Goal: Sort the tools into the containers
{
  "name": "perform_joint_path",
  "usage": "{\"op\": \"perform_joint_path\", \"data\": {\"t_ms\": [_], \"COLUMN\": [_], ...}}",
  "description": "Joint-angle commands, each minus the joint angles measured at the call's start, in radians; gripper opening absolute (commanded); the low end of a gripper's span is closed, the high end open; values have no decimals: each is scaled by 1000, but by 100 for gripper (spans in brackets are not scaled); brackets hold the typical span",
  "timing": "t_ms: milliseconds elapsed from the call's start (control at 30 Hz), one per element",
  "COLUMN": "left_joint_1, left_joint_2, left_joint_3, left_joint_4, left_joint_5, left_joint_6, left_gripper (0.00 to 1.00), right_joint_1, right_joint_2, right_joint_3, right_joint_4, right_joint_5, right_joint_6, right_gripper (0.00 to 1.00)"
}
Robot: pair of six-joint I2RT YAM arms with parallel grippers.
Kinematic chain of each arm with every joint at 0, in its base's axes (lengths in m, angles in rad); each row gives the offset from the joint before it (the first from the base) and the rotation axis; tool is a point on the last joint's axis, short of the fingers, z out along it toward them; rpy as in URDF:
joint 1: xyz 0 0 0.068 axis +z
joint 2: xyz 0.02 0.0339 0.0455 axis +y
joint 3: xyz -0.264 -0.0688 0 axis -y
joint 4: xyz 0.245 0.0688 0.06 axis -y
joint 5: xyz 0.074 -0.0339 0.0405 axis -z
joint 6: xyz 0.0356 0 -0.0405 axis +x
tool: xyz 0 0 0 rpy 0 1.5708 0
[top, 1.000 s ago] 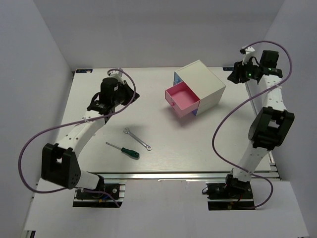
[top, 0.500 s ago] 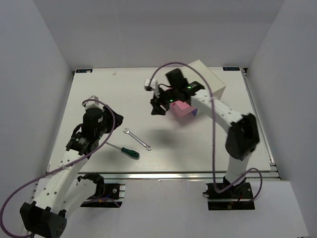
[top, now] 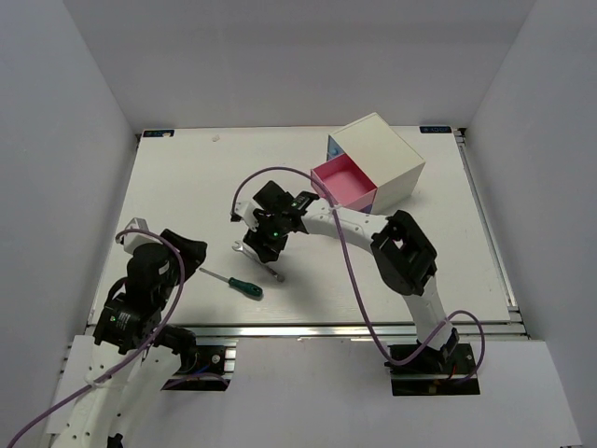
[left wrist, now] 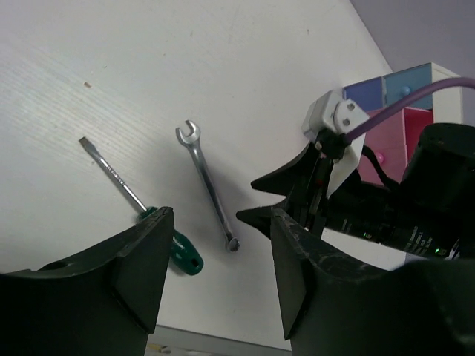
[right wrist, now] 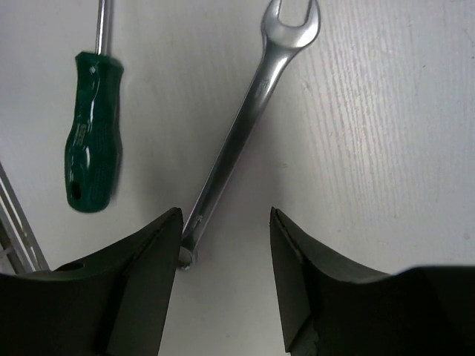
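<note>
A silver wrench [top: 270,272] lies on the white table, with a green-handled screwdriver [top: 244,287] just left of it. My right gripper [top: 262,245] hangs open low over the wrench [right wrist: 249,119]. The wrench's ring end lies by the tip of the left finger [right wrist: 159,245], and nothing is between the jaws [right wrist: 225,219]. The screwdriver handle [right wrist: 93,133] lies off to the left. My left gripper [left wrist: 220,215] is open and empty, drawn back at the near left [top: 184,250], looking at the wrench [left wrist: 209,189] and the screwdriver [left wrist: 119,182].
The white cabinet [top: 387,159] stands at the back right, its pink drawer [top: 343,180] pulled open toward the table's middle and a blue drawer [top: 333,147] shut beside it. The right arm's purple cable [top: 350,271] loops over the table.
The right arm swung from the back right, past the pink drawer, down over the wrench. The left arm drew back from the table's middle-left to the near left corner.
</note>
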Motion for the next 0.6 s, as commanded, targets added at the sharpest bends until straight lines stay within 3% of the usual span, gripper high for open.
{"op": "perform_joint_path", "data": {"t_ms": [0,267,567], "left_joint_1": [5,5,5], "left_joint_2": [-9,-17,-88], "left_joint_3": [8,31,25], "left_joint_4": [-94,-130,-176], "left_joint_5": [-12,16,0], "left_joint_6": [-27,-17,-40], "left_gripper": [65,65,65], "right_joint_1": [25,63,118], "right_joint_2": [53,164,185], "right_joint_3": [78,185,115], "right_joint_4": [20,20,-15], "right_joint_5": [90,182,282], "right_joint_6": [87,133,162], "right_gripper": [56,57,55]}}
